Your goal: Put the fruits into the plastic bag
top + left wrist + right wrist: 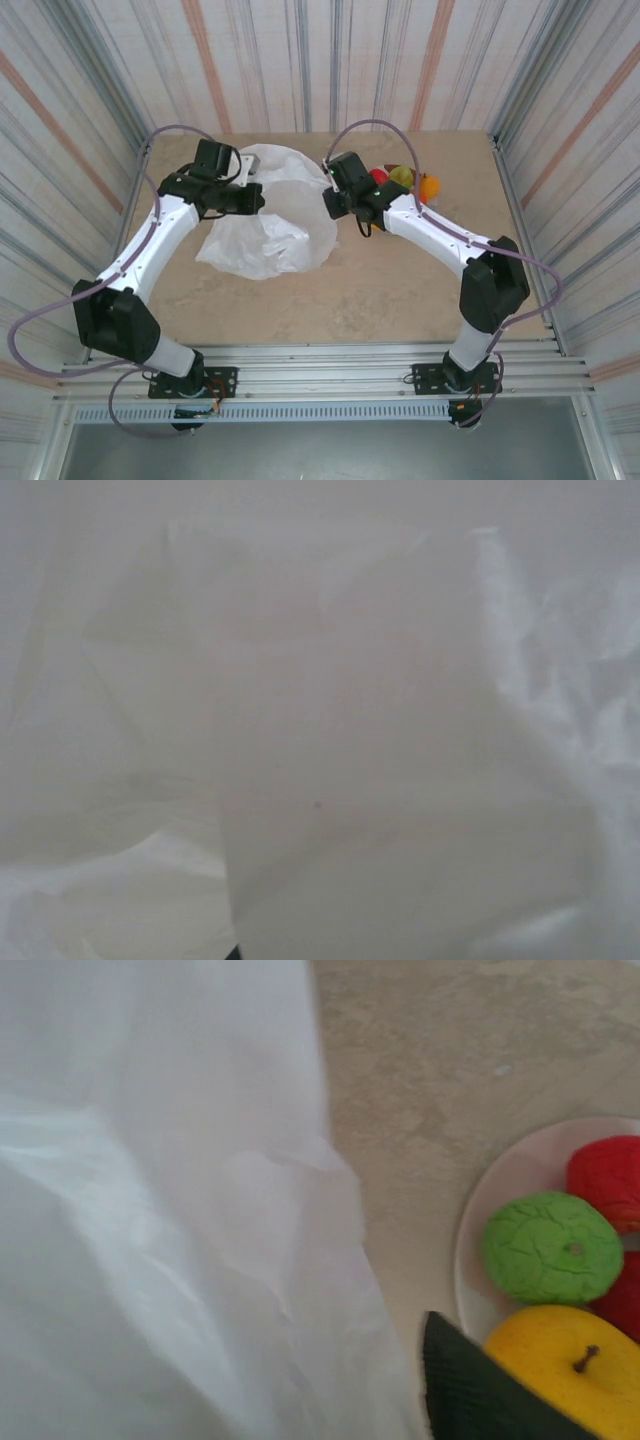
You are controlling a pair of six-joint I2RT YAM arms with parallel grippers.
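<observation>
We see the plastic bag (265,225) held up over the table (380,290) by the left arm, between the two arms and towards the far side. The left arm (150,250) reaches to the bag's upper left edge. The left jaws are closed, and in the left wrist view the bag's white film (330,760) lies right up against the camera. The right arm (440,235) ends at the bag's right edge, and we cannot tell whether the right jaws are open or closed. Just beside them the fruits (402,178) sit on a plate (490,1210), outside the bag: a green fruit (550,1248), a red fruit (605,1180) and a yellow fruit (560,1365)
</observation>
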